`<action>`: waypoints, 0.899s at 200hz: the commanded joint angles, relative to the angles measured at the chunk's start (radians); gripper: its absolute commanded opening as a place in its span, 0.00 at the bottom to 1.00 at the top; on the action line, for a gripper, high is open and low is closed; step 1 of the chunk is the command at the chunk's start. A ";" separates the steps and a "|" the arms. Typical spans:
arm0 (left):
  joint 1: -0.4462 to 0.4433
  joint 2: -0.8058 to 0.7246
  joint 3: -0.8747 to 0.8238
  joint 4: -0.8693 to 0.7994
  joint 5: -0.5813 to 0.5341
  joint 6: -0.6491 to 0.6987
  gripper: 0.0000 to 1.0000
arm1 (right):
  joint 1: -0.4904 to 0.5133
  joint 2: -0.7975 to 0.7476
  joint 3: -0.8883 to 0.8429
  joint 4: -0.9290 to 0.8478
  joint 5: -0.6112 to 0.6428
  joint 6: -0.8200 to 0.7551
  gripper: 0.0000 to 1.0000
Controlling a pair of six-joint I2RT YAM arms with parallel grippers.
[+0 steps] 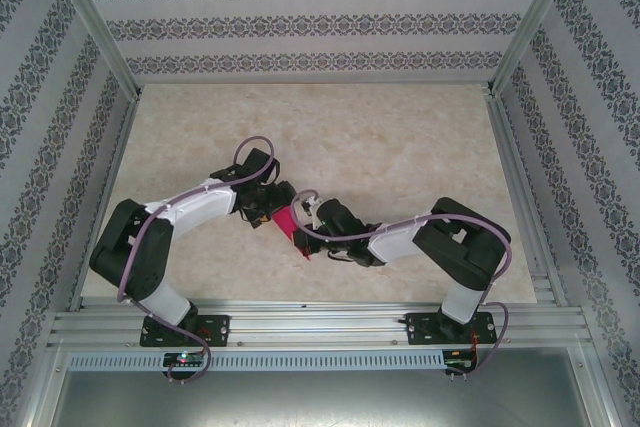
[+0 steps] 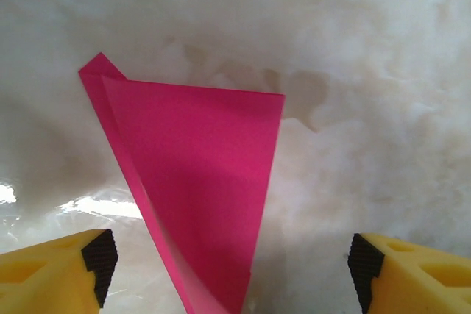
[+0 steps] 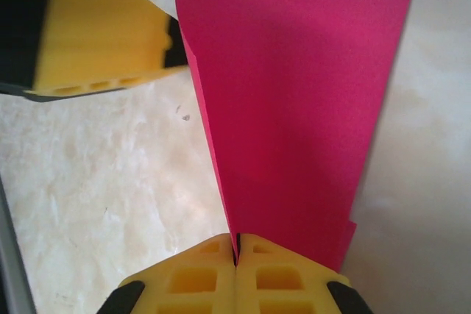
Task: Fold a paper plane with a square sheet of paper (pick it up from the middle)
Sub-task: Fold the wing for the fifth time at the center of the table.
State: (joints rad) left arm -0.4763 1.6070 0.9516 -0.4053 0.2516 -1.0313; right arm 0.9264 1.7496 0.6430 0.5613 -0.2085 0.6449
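Right gripper (image 3: pixel 237 255) clamps pink paper (image 3: pixel 294 108), which runs toward eleven o'clock into the wide-open left gripper (image 2: pixel 232 259).

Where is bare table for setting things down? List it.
Free: the far half of the table, from left rail to right rail, up to the back wall. Crowded: near centre, where left gripper and right gripper meet at the pink paper.
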 commanded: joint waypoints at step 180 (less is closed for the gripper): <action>0.015 0.053 0.068 -0.145 0.025 0.018 0.00 | 0.182 -0.012 0.053 -0.162 0.456 -0.570 0.28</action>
State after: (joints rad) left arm -0.4755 1.6459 0.9993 -0.5167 0.2623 -1.0260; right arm 1.0866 1.7287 0.6601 0.4366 0.1333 0.1848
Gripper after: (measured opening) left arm 0.061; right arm 0.263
